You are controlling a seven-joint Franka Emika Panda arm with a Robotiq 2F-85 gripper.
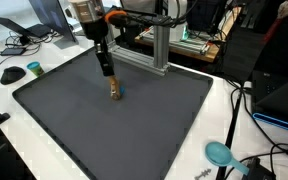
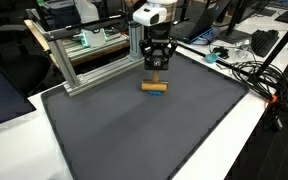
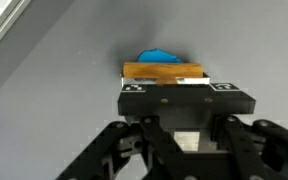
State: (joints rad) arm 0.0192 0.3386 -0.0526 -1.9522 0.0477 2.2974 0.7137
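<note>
Grey matting (image 1: 164, 130) fills most of an exterior view, and my gripper (image 1: 107, 72) comes down from the upper left of the frame. Right under its tips stands the wooden block (image 1: 115, 90), left of the mat's centre, with a blue piece (image 1: 120, 97) showing at its lower edge. An aluminium frame (image 1: 159, 50) stands behind it near the top, a dark mouse (image 1: 13, 74) lies at the left edge, and a teal scoop (image 1: 219, 153) sits off the mat at lower right.

From the opposite side, in an exterior view, the gripper (image 2: 156, 72) hangs top centre and the wooden block (image 2: 154, 86) lies crosswise directly beneath it. The aluminium frame (image 2: 94, 70) is to the upper left and the mat (image 2: 144, 130) spreads below. I cannot tell whether the block rests on the mat or hangs just off it.

In the wrist view, the wooden block (image 3: 164, 71) sits across the fingertips at the frame's centre, with the blue piece (image 3: 159, 55) peeking out beyond it. The gripper (image 3: 184, 95) has its jaws drawn in, and I judge them to be pinching the block.

My reading of progress is that the reach and the grasp are done. No clear lift off the mat shows, so carrying or placing the block is not yet done.
</note>
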